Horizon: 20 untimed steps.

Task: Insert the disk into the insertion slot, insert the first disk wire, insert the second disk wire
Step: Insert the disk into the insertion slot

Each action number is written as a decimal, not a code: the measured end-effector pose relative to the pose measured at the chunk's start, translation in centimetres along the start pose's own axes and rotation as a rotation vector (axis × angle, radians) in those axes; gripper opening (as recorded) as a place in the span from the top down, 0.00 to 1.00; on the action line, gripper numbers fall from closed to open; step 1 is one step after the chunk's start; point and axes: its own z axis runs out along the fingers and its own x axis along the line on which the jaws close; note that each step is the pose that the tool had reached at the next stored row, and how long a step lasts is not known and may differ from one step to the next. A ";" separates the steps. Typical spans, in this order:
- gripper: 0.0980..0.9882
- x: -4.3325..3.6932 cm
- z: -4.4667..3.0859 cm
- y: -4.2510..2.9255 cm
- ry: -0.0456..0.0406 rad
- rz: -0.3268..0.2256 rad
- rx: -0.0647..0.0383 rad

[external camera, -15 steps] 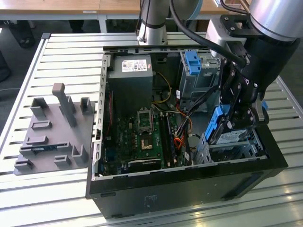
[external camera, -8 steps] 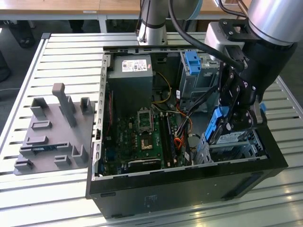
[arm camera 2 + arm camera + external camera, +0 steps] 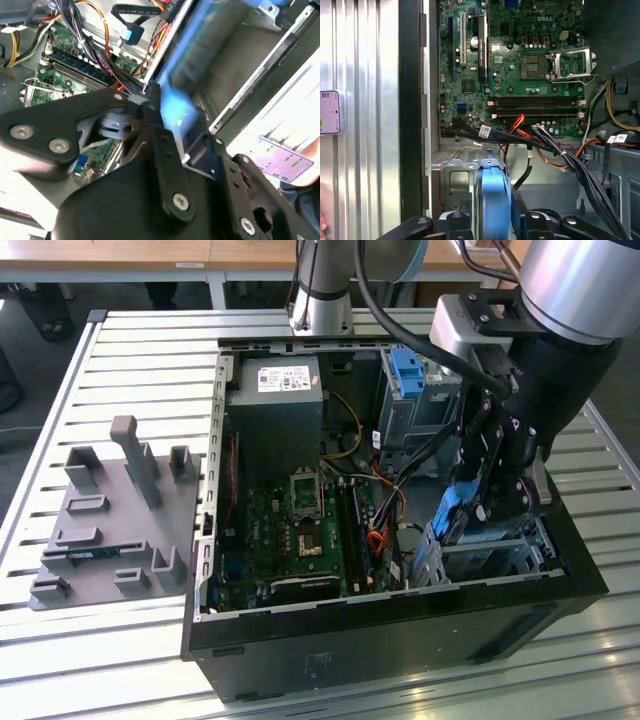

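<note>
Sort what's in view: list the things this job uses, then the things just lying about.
In use: the disk, gripped by the pincer; the insertion slot.

Lying about: grey fixture plate, power supply, motherboard, taller cage with blue latch.

Mostly metal, with plastic where there's colour.
The disk (image 3: 493, 200) has a glossy bright-blue plastic carrier, pinched between matt black fingers (image 3: 519, 220); the insertion slot (image 3: 455, 167) is dull silver-grey perforated sheet metal. The computer case (image 3: 400, 640) looks matt black, the ribbed surface (image 3: 130, 340) shiny bare metal, the fixture block (image 3: 110, 520) matt grey plastic.
</note>
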 end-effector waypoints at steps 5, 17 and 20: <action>0.62 0.00 0.18 0.00 -0.0001 0.000 0.000; 0.99 0.00 0.92 -0.01 -0.0001 -0.001 0.000; 0.99 0.00 1.05 -0.02 -0.0002 -0.001 0.000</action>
